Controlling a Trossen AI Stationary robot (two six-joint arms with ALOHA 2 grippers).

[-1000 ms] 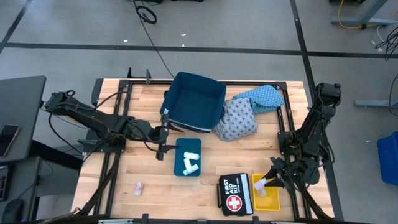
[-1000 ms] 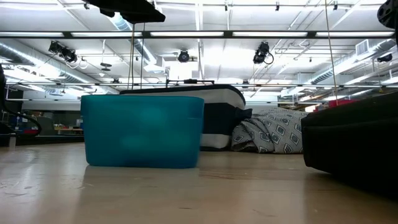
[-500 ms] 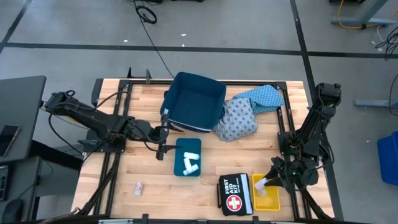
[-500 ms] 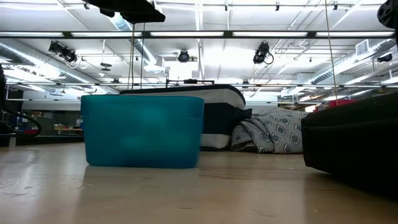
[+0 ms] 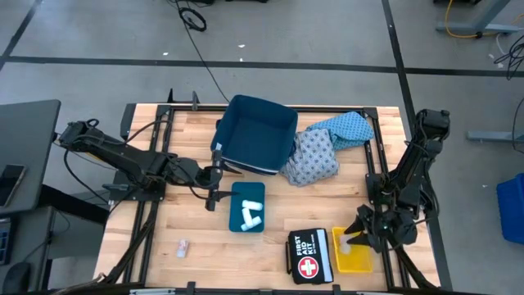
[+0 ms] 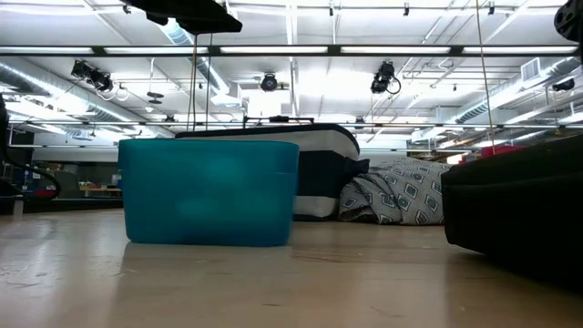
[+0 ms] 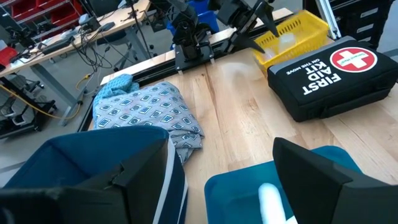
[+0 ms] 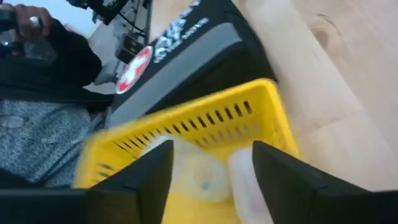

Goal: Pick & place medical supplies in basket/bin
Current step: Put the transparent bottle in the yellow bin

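My right gripper (image 5: 357, 233) stands open over the yellow basket (image 5: 360, 262) near the table's right front corner. In the right wrist view a white roll (image 8: 244, 179) and a pale packet (image 8: 189, 174) lie in the basket (image 8: 186, 127) between the spread fingers. My left gripper (image 5: 214, 187) hangs open between the dark blue bin (image 5: 256, 133) and the teal tray (image 5: 236, 220), which holds three white rolls (image 5: 250, 211). Two patterned cloth garments (image 5: 315, 156) lie bunched against the bin's right side. A small packet (image 5: 182, 246) lies on the table at front left.
A black first aid kit (image 5: 308, 256) lies right beside the yellow basket's left side. Black frame rails (image 5: 372, 164) run along the table's left and right sides. Bare wood lies between the tray and the small packet. A person's hand (image 8: 18, 25) shows beyond the table.
My right gripper has rolled at the wrist over the yellow basket while staying in place. The basket has turned slightly on the table.
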